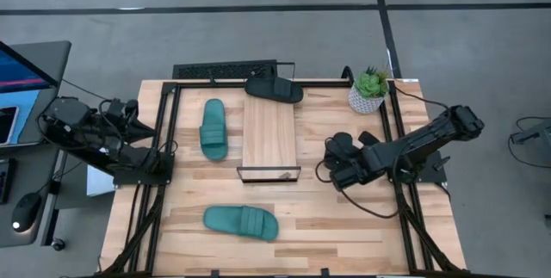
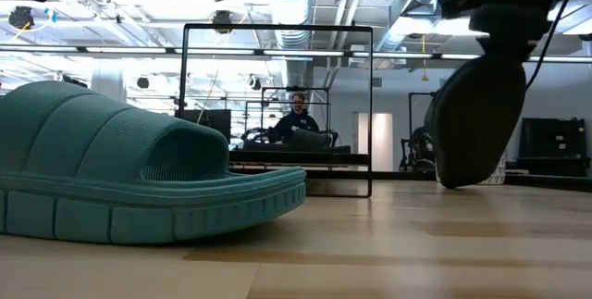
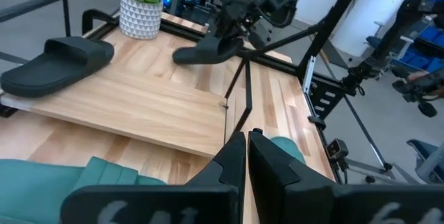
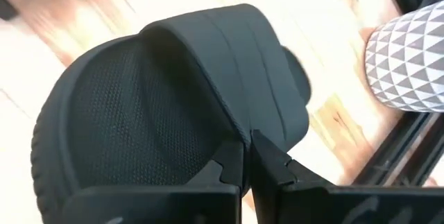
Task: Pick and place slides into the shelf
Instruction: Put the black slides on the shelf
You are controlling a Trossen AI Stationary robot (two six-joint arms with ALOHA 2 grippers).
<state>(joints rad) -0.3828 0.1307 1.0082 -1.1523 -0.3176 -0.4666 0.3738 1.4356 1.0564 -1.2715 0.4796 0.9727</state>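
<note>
My right gripper [image 1: 338, 163] is shut on a black slide [image 4: 173, 113], right of the shelf. The low view shows this slide [image 2: 476, 118] hanging, and so does the left wrist view [image 3: 208, 49]. The shelf [image 1: 269, 132] is a light-wood plank on a thin black wire frame [image 2: 371, 105]. A second black slide [image 1: 274, 89] lies sole-down on the plank's far end. One teal slide [image 1: 213, 129] lies on the table left of the shelf. Another teal slide [image 1: 241, 222] lies near the front edge. My left gripper [image 3: 246, 151] is shut and waits at the table's left side. My right gripper pinches the black slide's strap at its edge [image 4: 239, 128] between its two fingers. The slide hangs tilted below the gripper, its lower end [image 2: 453, 180] just above the table.
A potted plant in a white patterned pot [image 1: 368, 93] stands at the far right corner, close behind my right arm. Black frame rails [image 1: 168, 140] run along the table's left and right sides. A person sits in the room beyond the table.
</note>
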